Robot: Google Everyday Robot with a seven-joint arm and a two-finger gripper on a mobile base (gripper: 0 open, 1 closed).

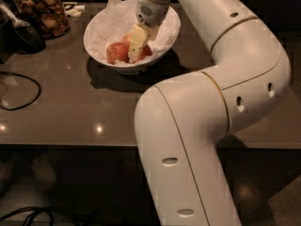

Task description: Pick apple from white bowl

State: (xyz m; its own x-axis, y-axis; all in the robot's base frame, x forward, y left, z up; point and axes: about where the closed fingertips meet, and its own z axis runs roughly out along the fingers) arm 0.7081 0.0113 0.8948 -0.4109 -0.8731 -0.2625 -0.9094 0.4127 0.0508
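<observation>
Pincer [135, 54] inside white bowl [99, 32] | beside apple [117, 52] | spread or pinching: cannot tell

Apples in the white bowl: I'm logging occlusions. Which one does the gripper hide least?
The red apple at image-left of the gripper in the white bowl; it shows nearly whole, the others only peek from behind it.

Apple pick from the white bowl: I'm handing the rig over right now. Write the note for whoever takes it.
Gripper: down inside the white bowl, right against the apple; open or closed on it, cannot tell.
Apple: in the bowl, not lifted.
Bowl: on the dark table, near the snack jar.
Done: the reach into the bowl.
Left: check the grip on the apple, close if needed, then lift it clear of the bowl.
</observation>
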